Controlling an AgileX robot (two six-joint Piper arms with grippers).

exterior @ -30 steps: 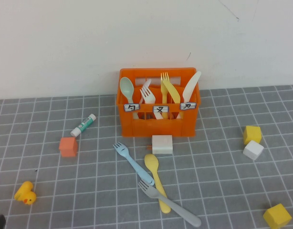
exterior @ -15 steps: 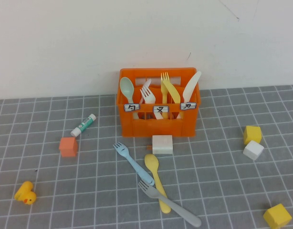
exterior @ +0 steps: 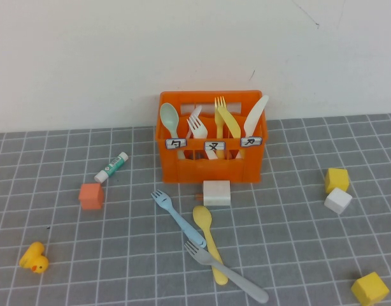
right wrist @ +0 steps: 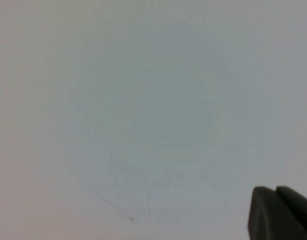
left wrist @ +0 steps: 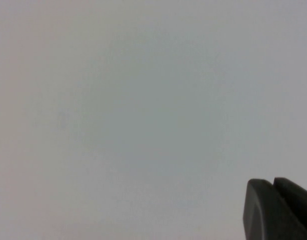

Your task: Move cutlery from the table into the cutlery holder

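Grey tiled table (exterior: 297, 255), white wall (exterior: 119, 57); both tools seemingly face wall.

Grey table (exterior: 310, 255) gridded with thin white lines; bright orange cutlery holder (exterior: 211, 167) bearing white labels with black characters; light-blue fork (exterior: 176, 218), yellow spoon (exterior: 208, 239), grey fork (exterior: 230, 273). Left gripper (left wrist: 278, 210) and right gripper (right wrist: 281, 212): dark, against blank pale wall.

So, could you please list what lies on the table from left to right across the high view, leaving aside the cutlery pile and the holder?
Yellow duck → orange block → glue stick → white block → yellow cube and white cube → another yellow cube. Neither the left gripper nor the right gripper appears in the high view; each shows only in its own wrist view, facing a blank surface.
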